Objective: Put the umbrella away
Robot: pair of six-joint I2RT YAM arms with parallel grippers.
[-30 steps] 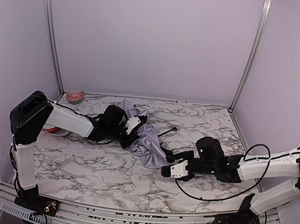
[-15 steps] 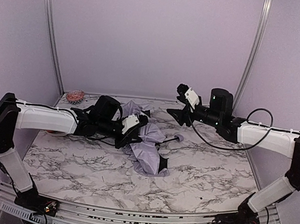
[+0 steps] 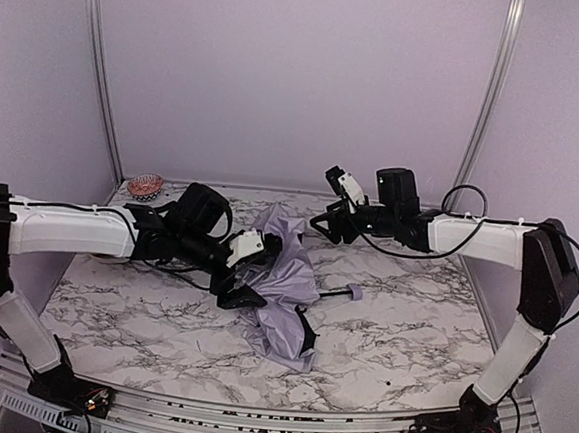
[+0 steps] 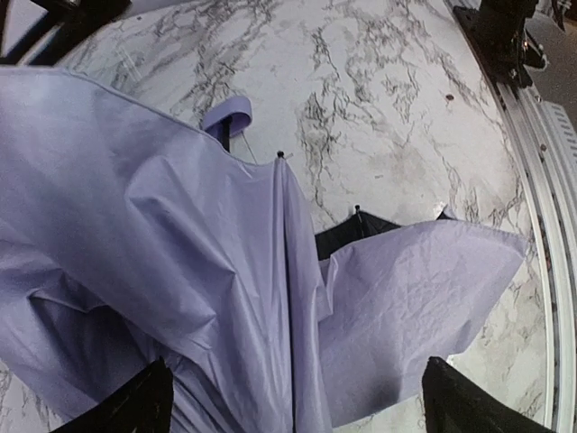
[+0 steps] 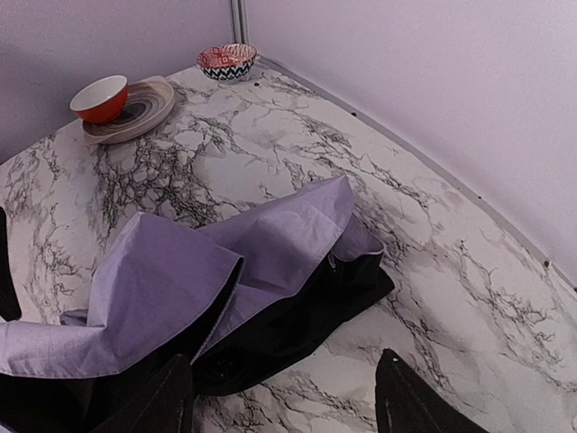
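The crumpled lavender umbrella (image 3: 285, 294) lies mid-surface (image 3: 141, 317), handle (image 3: 355, 294) pointing right; left gripper (image 3: 239, 291) at its left edge, right gripper (image 3: 329, 202) raised behind.

The umbrella (image 3: 282, 286) has pale lavender fabric, black lining and a lavender handle (image 3: 356, 294). Beneath the umbrella, the table (image 3: 411, 326) is white marble with grey-black veins. Beyond the umbrella are a red bowl (image 5: 99, 97), a tan plate (image 5: 149, 106) with dark rings, and a red, black-and-white zigzag bowl (image 5: 226, 59).
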